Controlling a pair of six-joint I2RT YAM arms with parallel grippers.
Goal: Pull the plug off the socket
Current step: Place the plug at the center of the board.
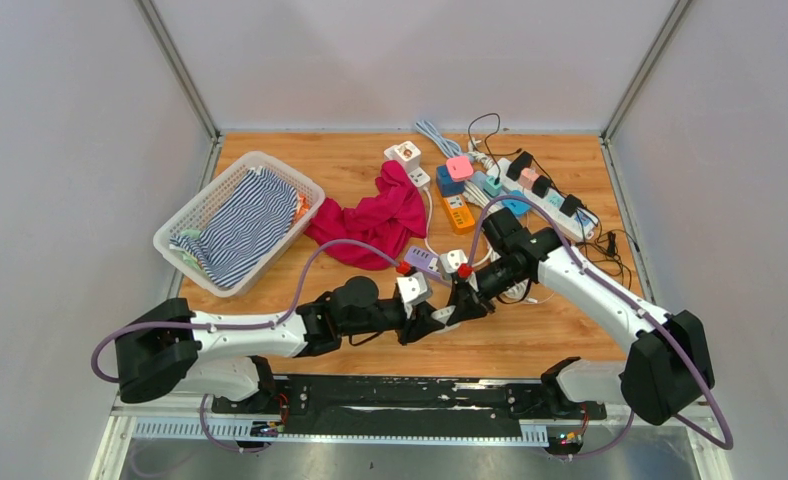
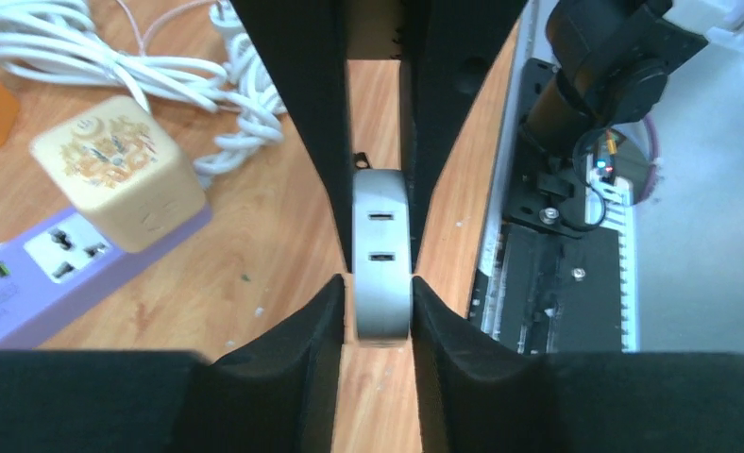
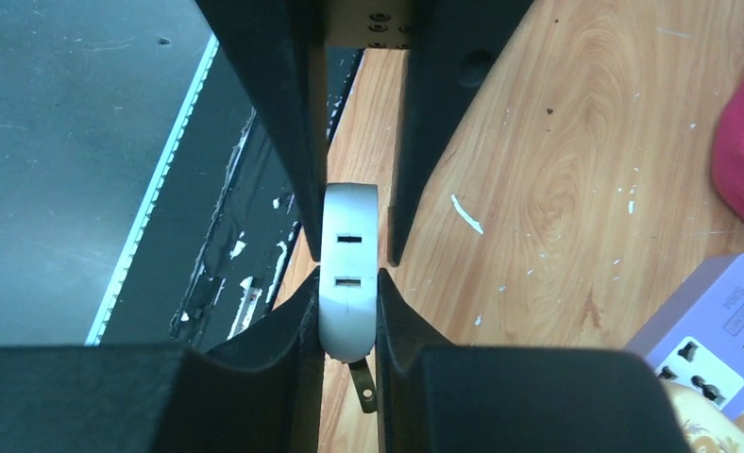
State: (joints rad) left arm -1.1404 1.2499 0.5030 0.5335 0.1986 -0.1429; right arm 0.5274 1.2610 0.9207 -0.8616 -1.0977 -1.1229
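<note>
Basket (image 1: 196, 201) of striped cloth is sitting well to the left of the purple power strip (image 1: 420, 261), out of the play. The magenta cloth (image 1: 375, 220) is lying just behind that strip.

Now the action: both arms are meeting just in front of the purple strip. The left gripper (image 1: 436, 316) is extending in from the left and opening to let go of a rounded white plug, two slots facing its camera. To my eye it is handing the plug over, letting go now that the other gripper has hold of it.

Just to its right, the right gripper (image 1: 465, 287) is clamping the same white plug, and a metal prong (image 3: 364, 389) is showing beneath it. Opposed grips like this are suggesting a handover from left to right.

Well to the right of the purple strip and behind it, a long white power strip (image 1: 550, 200) is sitting with black plugs in it, untouched.
</note>
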